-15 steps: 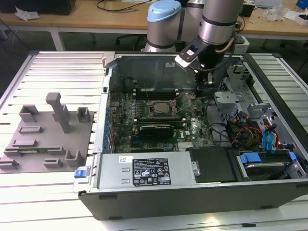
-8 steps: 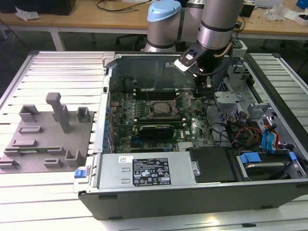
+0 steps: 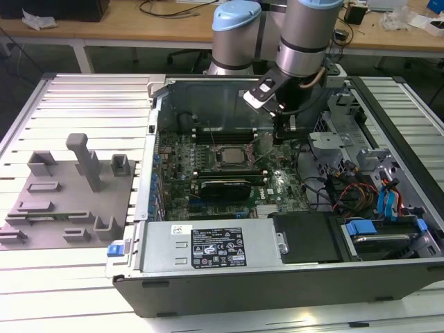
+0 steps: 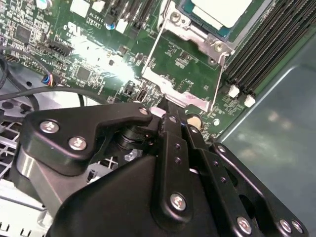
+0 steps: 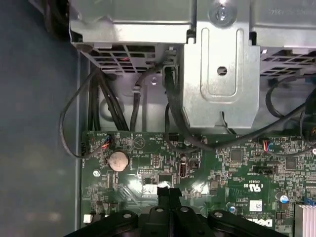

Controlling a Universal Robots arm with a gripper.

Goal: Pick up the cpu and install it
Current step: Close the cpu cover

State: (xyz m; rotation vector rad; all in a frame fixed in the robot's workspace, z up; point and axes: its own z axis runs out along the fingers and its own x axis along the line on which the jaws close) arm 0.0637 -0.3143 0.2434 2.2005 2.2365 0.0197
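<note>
The cpu [image 4: 224,10], a silvery-white square chip, lies in the metal-framed socket [image 4: 197,32] on the green motherboard. In the exterior view the socket [image 3: 232,157] is in the middle of the open computer case. My gripper [image 3: 283,135] hangs inside the case, just to the exterior view's right of the socket and low over the board. Both wrist views show its black fingers pressed together, shut, with nothing visible between them, over the board beside the socket frame [image 4: 170,116] [image 5: 168,190]. It is apart from the cpu.
A grey plastic tray [image 3: 48,208] with upright blocks lies on the slatted table, at the exterior view's left. Memory slots [image 4: 269,49] flank the socket. A metal drive cage [image 5: 219,74], black cables [image 5: 106,106] and a coin cell [image 5: 118,160] crowd the board's edge. The power supply [image 3: 215,246] fills the case front.
</note>
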